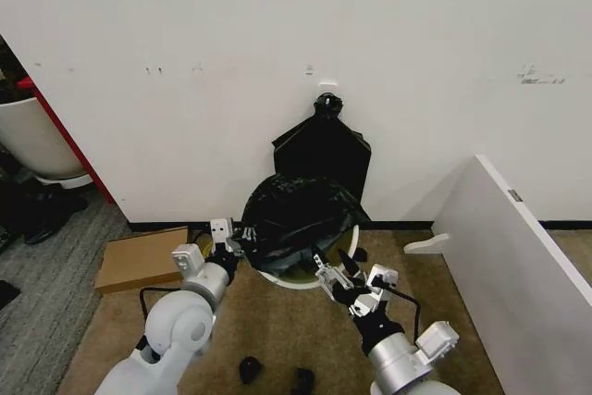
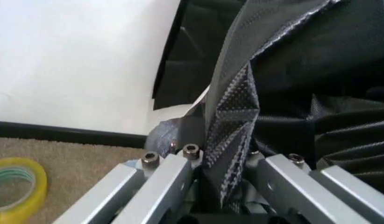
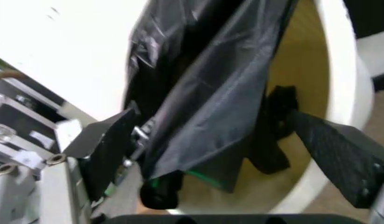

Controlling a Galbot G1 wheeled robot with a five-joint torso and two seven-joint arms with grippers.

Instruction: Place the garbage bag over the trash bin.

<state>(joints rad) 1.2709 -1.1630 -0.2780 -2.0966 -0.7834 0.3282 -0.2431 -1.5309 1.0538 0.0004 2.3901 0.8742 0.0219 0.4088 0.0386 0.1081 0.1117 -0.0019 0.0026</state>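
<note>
Pinching the garbage bag (image 1: 298, 215) at centre frame, the left gripper (image 1: 227, 240) holds a fold – the right gripper (image 1: 335, 277) gapes around its edge; knotted black bundle (image 1: 323, 147) behind, cardboard (image 1: 141, 258) at left.

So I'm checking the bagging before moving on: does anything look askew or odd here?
Yes. The bag sits heaped on the bin's top, not drawn down around it, so the near rim is bare. The left gripper pinches a fold; the right gripper is open around another.
</note>
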